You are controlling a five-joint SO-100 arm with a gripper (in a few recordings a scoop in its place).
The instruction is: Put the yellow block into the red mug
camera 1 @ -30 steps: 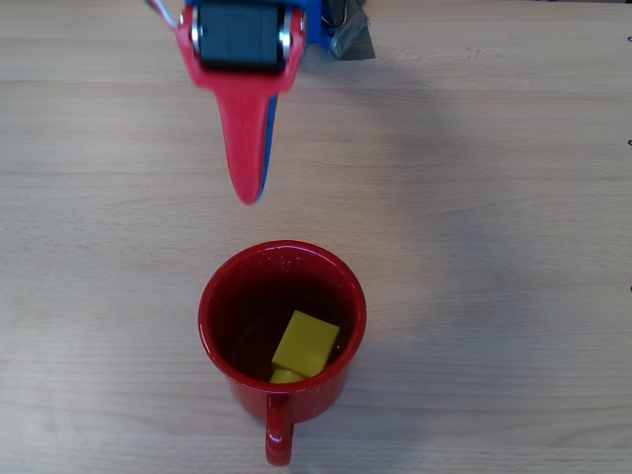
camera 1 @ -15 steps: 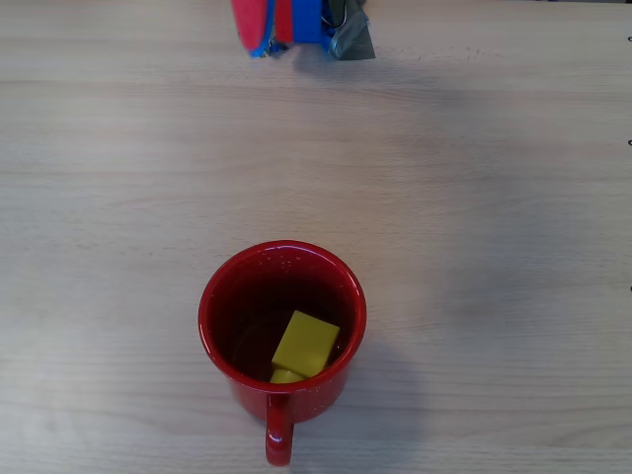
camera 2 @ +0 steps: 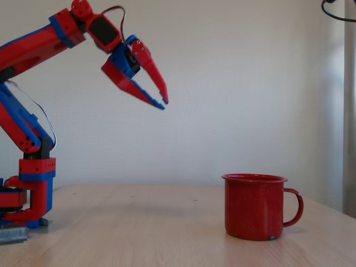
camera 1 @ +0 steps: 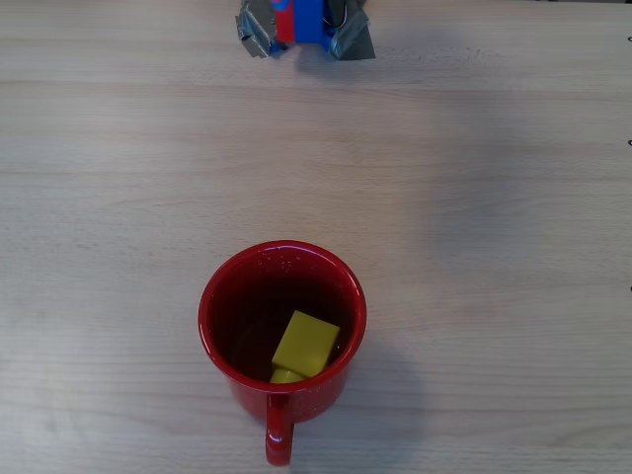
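Observation:
The yellow block [camera 1: 306, 344] lies tilted inside the red mug [camera 1: 219, 286], against the wall on the handle side in the overhead view. In the fixed view the red mug [camera 2: 255, 207] stands on the table at the right, its handle pointing right, and the block is hidden by its wall. My red and blue gripper [camera 2: 164, 103] hangs high in the air to the left of the mug, far from it. It points down and to the right, its fingertips meet and nothing is between them.
The arm's base [camera 1: 296, 22] is fixed with grey tape at the top edge of the overhead view, and the arm's base [camera 2: 30, 194] stands at the far left of the fixed view. Bare light wooden tabletop [camera 1: 474, 197] surrounds the mug.
In the overhead view the gripper has pulled back from above the table in front of the mug towards the base and left the picture. Mug and block have not moved.

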